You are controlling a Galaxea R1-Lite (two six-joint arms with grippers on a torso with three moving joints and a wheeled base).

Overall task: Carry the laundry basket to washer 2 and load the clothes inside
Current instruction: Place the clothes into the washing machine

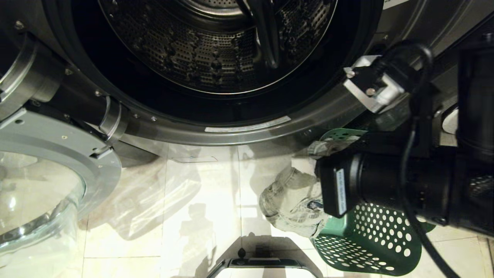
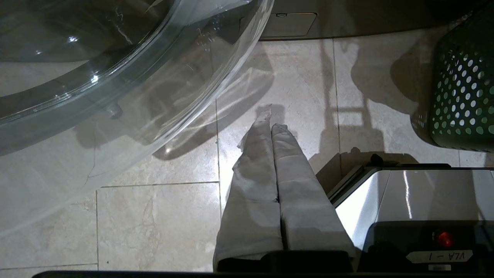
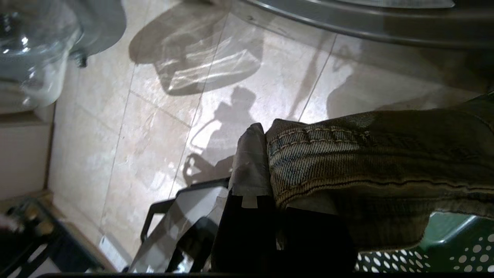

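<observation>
Jeans lifted beside the green basket by the washer

The shiny tile floor (image 1: 185, 216) is closest, then the green basket (image 1: 370, 243) on the robot's right, then the glass door (image 1: 34, 200) swung open on the left, and last the washer (image 1: 216, 50) with its dark drum. The right gripper (image 3: 266, 170) is pinching the jeans (image 3: 370, 154), and they hang beside the basket. The left gripper (image 2: 272, 123) is pressed together over bare floor, holding nothing.
</observation>
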